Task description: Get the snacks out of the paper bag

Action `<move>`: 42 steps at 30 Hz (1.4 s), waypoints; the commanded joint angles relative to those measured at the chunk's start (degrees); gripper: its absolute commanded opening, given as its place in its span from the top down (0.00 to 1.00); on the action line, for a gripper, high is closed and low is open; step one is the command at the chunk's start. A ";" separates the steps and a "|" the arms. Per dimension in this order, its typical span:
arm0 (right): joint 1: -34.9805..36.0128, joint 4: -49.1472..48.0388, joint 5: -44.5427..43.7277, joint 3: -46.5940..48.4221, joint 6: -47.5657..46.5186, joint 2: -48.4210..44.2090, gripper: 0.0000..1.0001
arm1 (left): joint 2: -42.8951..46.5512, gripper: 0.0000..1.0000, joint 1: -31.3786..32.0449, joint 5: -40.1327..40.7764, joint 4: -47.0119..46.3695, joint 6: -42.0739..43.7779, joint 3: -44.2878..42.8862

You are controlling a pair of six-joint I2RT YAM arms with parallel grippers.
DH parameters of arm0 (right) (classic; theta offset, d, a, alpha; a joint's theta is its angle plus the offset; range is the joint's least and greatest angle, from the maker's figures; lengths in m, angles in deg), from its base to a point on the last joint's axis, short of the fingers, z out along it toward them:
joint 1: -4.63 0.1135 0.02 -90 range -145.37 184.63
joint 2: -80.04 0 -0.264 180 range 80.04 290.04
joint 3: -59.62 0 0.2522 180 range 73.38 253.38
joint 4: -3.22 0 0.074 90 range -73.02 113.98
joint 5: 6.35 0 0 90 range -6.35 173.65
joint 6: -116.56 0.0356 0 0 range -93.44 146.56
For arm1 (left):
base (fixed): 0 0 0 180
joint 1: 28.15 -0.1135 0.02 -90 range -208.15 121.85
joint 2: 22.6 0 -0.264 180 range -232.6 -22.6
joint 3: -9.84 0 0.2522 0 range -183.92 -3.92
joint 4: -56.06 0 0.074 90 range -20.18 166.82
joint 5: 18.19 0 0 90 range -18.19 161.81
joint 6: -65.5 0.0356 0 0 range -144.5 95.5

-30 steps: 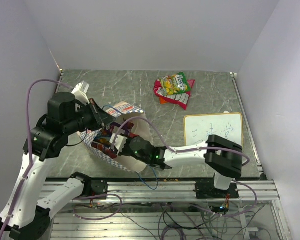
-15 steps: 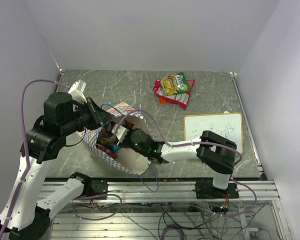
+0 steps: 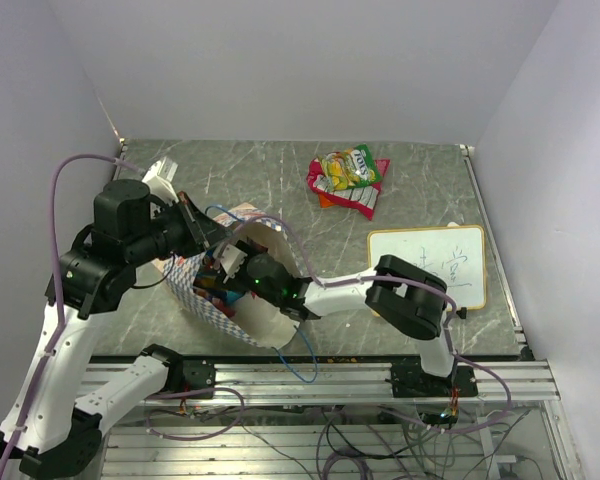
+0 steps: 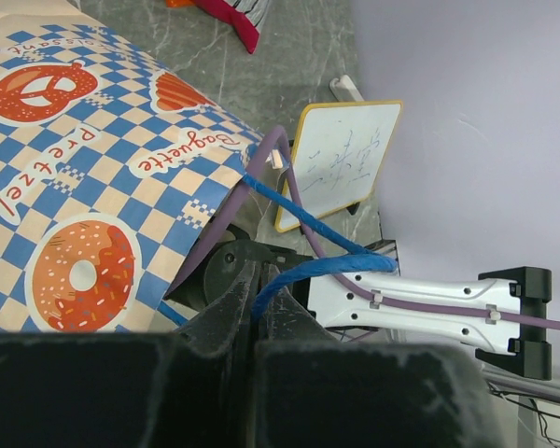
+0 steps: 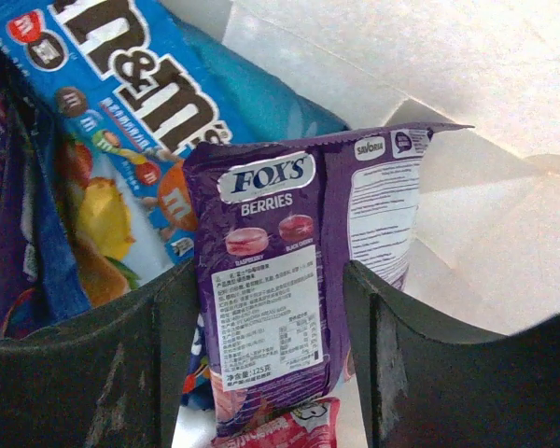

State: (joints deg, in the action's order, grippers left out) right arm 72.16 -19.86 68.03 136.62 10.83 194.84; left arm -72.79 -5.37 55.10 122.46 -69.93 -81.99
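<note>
Reaching deep into the paper bag [image 3: 267,322], the right gripper [image 5: 269,299] has its two fingers apart, one on each side of a purple packet [image 5: 271,224] marked Fox's Berries. The fingers are close to the packet edges but are not yet pressing them. Behind this packet lies a blue M&M's packet [image 5: 121,103], and a small red-pink packet [image 5: 285,425] shows just below. All three are inside the bag, against its pale inner wall.

The left gripper [image 4: 257,313] holds the bag mouth up. It seems to be pinched together on the blue string handle [image 4: 317,266], though the near part of that view is dark and blurred, so I am not fully sure. Three other snacks [image 3: 348,178] lie on the table [image 3: 280,170] at the far side, well apart from the bag.

I judge the step in hand is the grasp of the purple packet. The next move calls for closing the fingers on it firmly, then pulling back through the opening without catching the paper rim, while the left side keeps the mouth wide.
</note>
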 commanded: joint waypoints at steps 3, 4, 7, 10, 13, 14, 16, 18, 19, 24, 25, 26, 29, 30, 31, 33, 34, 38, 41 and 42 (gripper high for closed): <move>-2.29 1.01 -3.52 2.03 0.42 1.48 0.45 | -0.53 0.93 0.59 -0.29 2.59 2.26 -4.78; -2.51 1.31 -3.21 2.20 0.48 2.20 0.46 | -0.74 0.93 0.59 0.17 3.13 2.43 -5.08; -3.12 1.73 -1.15 2.61 0.69 2.51 0.50 | -0.73 0.93 0.59 1.93 4.43 2.27 -5.67; -3.33 1.89 -0.25 2.93 0.61 2.91 0.51 | -0.16 0.93 0.59 2.96 4.71 1.54 -5.36; -3.41 2.29 -0.10 2.92 0.91 3.39 0.43 | 0.13 0.93 0.59 3.34 4.41 0.79 -4.79; -3.43 2.14 -1.05 2.97 1.64 3.86 0.39 | 0.10 0.93 0.59 3.73 4.52 0.54 -4.74; -4.03 1.58 -2.78 3.03 2.91 4.83 0.35 | 0.16 0.93 0.59 4.74 4.51 -0.12 -4.33; -4.53 2.55 -2.18 3.92 2.77 5.43 0.36 | 0.47 0.93 0.59 5.64 4.12 -1.10 -3.53; -4.72 2.82 -1.51 4.40 2.54 5.57 0.37 | 0.72 0.93 0.59 5.82 3.73 -1.60 -3.05; -5.26 4.38 4.58 4.25 0.14 3.33 0.65 | 1.32 0.93 0.59 7.29 3.06 -2.89 -2.02; -5.42 5.12 6.44 4.26 0.08 2.53 0.73 | 1.28 0.93 0.59 7.99 3.10 -2.91 -2.08; -5.58 5.61 7.70 4.06 0.38 1.65 0.78 | 1.24 0.93 0.59 8.54 3.20 -2.91 -2.16; -5.72 6.49 12.06 3.74 1.12 -0.85 0.89 | 1.02 0.93 0.59 9.49 2.76 -2.91 -2.27; -5.74 7.01 13.25 3.89 1.21 -1.28 0.94 | 0.98 0.93 0.59 9.72 2.50 -2.91 -2.34; -5.74 7.75 14.54 4.12 1.33 -1.71 0.97 | 0.90 0.93 0.62 10.07 2.32 -2.91 -2.46; -5.79 9.25 17.00 4.24 1.18 -2.89 1.00 | 0.59 0.93 0.59 10.76 2.19 -2.87 -2.86; -5.79 9.46 18.47 4.01 1.11 -3.71 1.00 | 0.52 0.93 0.59 11.03 2.00 -2.91 -2.96; -5.74 9.67 23.03 2.29 1.34 -7.46 1.00 | 0.36 0.93 0.60 11.06 0.54 -3.32 -2.44; -5.75 9.82 24.93 1.14 2.81 -10.84 1.00 | 0.52 0.93 0.59 11.08 -0.49 -3.75 -1.72; -5.82 9.61 25.35 0.77 3.55 -11.85 1.00 | 0.68 0.93 0.53 11.05 -0.86 -3.92 -1.43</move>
State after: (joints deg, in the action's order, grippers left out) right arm 66.30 -8.58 88.14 138.43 12.06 188.70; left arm -72.71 -5.37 65.40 125.43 -72.90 -83.87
